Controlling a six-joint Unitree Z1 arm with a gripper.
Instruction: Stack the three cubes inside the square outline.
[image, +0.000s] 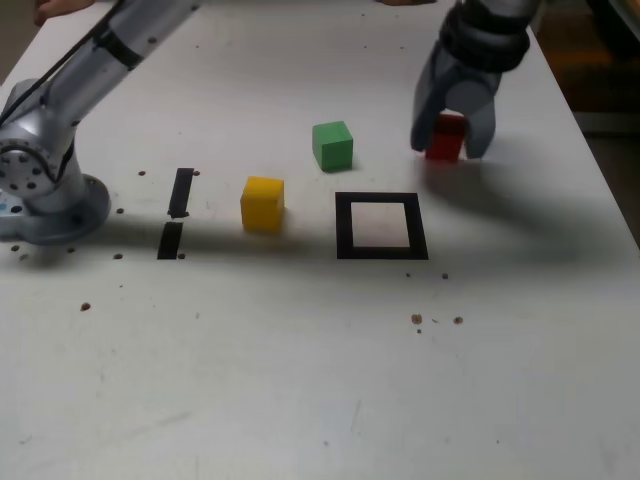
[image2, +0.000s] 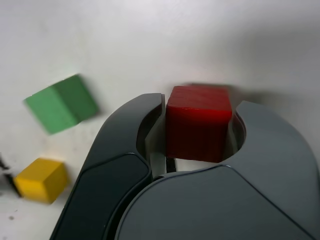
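Gripping item: gripper, fingers closed around the red cube, near the counter's far right edge in the exterior view. Green cube sat mid-counter, apart from the rest; yellow cube lay nearer, between the two short tape strips and the square outline. Outline enclosed bare white surface, just nearer than the gripper. Broad open counter ran along the near edge, with scattered crumbs. Arm base stood at the exterior view's left edge.
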